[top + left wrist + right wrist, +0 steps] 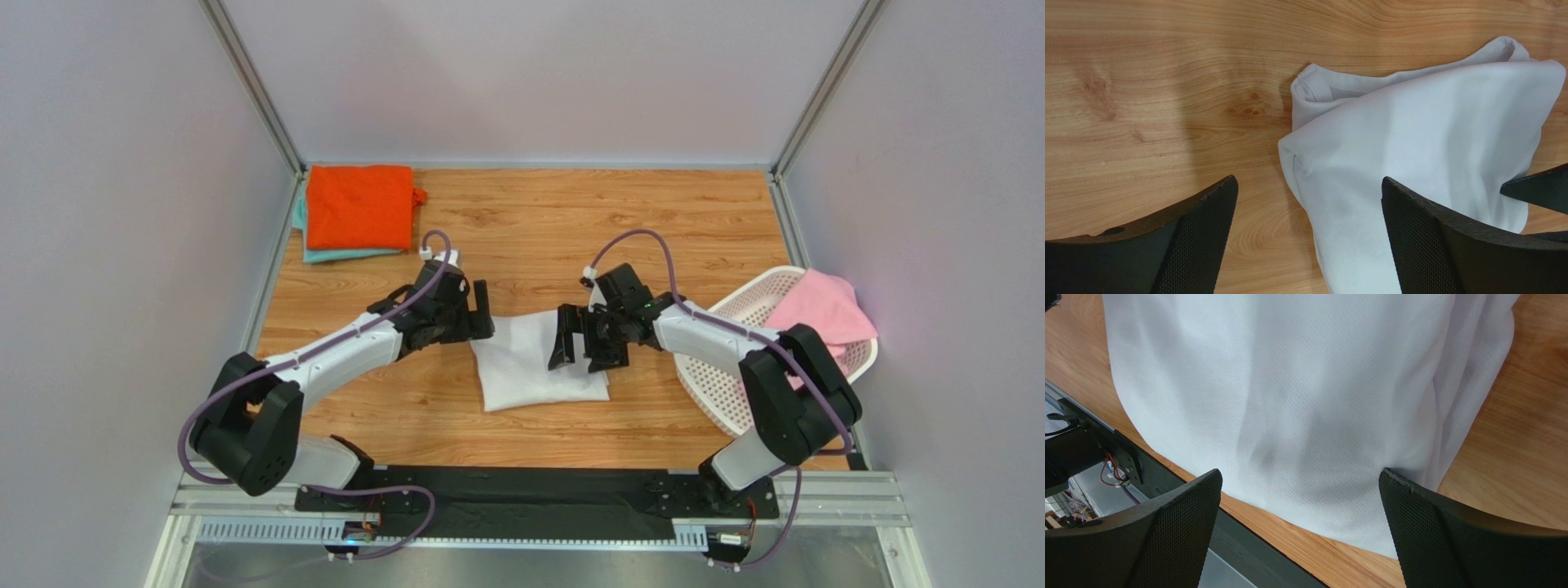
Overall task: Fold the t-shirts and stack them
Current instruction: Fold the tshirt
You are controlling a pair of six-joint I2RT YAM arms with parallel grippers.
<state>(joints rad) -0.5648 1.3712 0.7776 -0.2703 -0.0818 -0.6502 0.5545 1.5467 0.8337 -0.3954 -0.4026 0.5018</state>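
Note:
A white t-shirt [528,364] lies folded into a small rectangle at the middle of the wooden table. My left gripper [481,309] is open and empty above its upper left corner; the white cloth [1425,141] fills the right of the left wrist view. My right gripper [567,338] is open and empty over the shirt's right side; the cloth [1290,398] fills the right wrist view. A folded orange t-shirt [358,206] lies on a teal one [321,255] at the far left corner. A pink t-shirt [819,309] lies in the basket.
A white perforated laundry basket [736,368] stands at the right edge beside the right arm. The table's near edge and black base rail [1247,551] show under the right gripper. Grey walls close in the table on three sides.

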